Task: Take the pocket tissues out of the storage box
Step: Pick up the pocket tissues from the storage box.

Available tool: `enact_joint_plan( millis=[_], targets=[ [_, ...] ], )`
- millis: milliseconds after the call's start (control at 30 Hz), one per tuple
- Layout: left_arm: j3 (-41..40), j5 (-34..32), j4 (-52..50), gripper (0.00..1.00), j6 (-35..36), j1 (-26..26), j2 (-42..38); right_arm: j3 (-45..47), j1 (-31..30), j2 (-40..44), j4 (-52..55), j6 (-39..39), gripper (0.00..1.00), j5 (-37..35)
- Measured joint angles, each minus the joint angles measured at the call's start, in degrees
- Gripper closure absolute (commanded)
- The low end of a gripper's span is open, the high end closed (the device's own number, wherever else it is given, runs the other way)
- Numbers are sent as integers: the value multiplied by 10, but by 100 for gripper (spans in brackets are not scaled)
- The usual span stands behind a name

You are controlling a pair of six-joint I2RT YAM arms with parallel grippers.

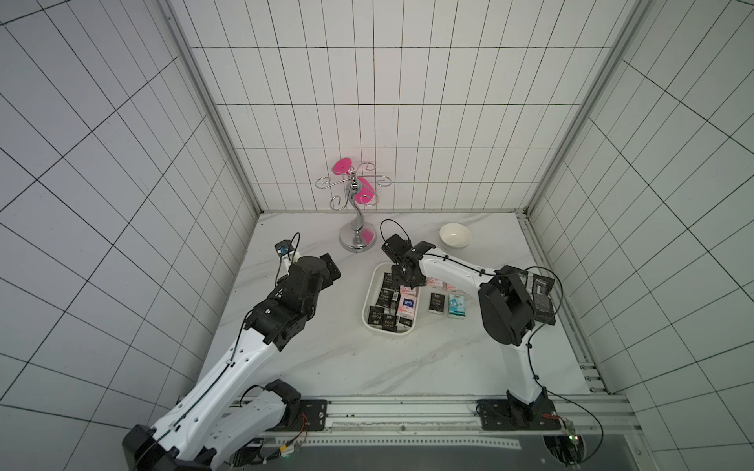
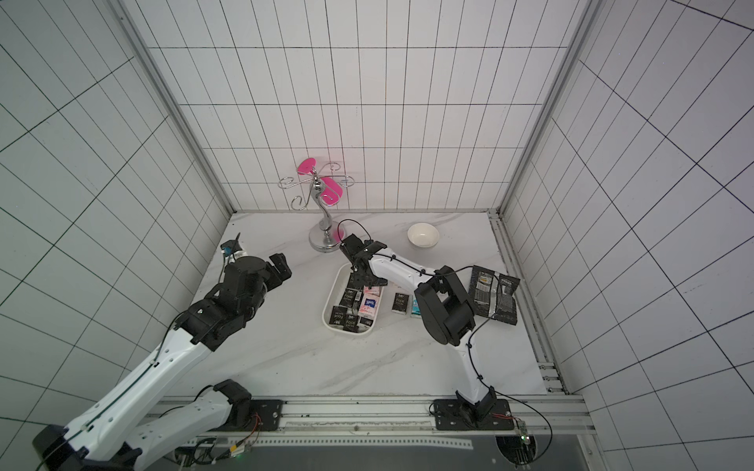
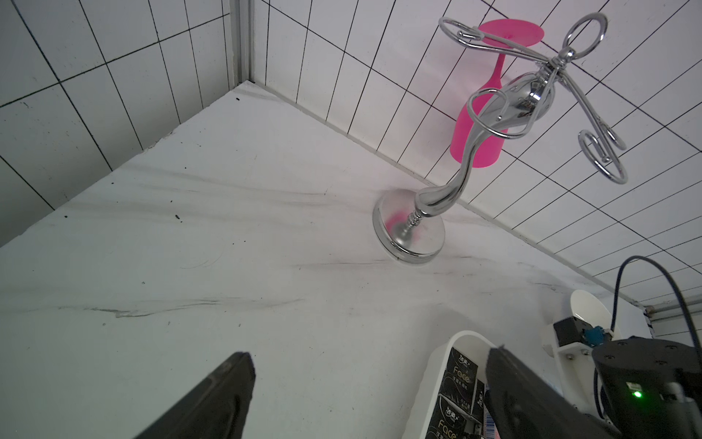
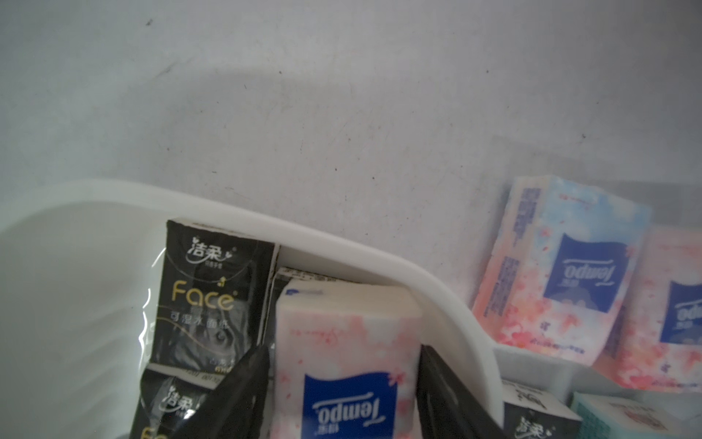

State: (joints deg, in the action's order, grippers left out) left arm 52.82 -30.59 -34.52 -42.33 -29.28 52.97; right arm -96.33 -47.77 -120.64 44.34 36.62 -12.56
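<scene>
On the marble-patterned bench (image 1: 326, 359), the storage box (image 1: 367, 301) is lying lengthwise between the two arms, holding most of the pocket tissues (image 1: 391, 304), black and pink ones crowded together. Just beside its right wall, a black pack (image 1: 436, 304) and a teal pack (image 1: 457, 306) are lying side by side on the bench, outside the box, with two pink packs (image 4: 558, 273) a little farther back.

Over the far end of the box the right gripper (image 4: 343, 347) is reaching down, its jaws closing around the two long sides of a pink Tempo pack (image 4: 345, 319) that is standing against the box's wall. Whether it is lifted clear of the packs beneath is hard to tell from the close view.

Across the bench, the left gripper (image 3: 368, 351) is hovering well apart from the box, its jaws spread wide with nothing between them. Behind the right arm's elbow, black foil pouches (image 2: 491, 295) are lying at the bench's right edge.

Farthest back, a chrome glass rack (image 1: 358, 212) is standing near the wall with a pink glass (image 1: 363, 195) hanging upside down from it, and a white bowl (image 1: 455, 235) is sitting to its right.
</scene>
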Motion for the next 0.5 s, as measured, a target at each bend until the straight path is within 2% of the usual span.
enact_joint_plan(
  millis=[267, 500],
  targets=[
    [-1, 0, 0, 2, 3, 0, -4, 0, -1, -2, -13, 7, 48, 19],
    [-1, 0, 0, 2, 3, 0, -4, 0, -10, -2, -27, 7, 50, 29]
  ],
)
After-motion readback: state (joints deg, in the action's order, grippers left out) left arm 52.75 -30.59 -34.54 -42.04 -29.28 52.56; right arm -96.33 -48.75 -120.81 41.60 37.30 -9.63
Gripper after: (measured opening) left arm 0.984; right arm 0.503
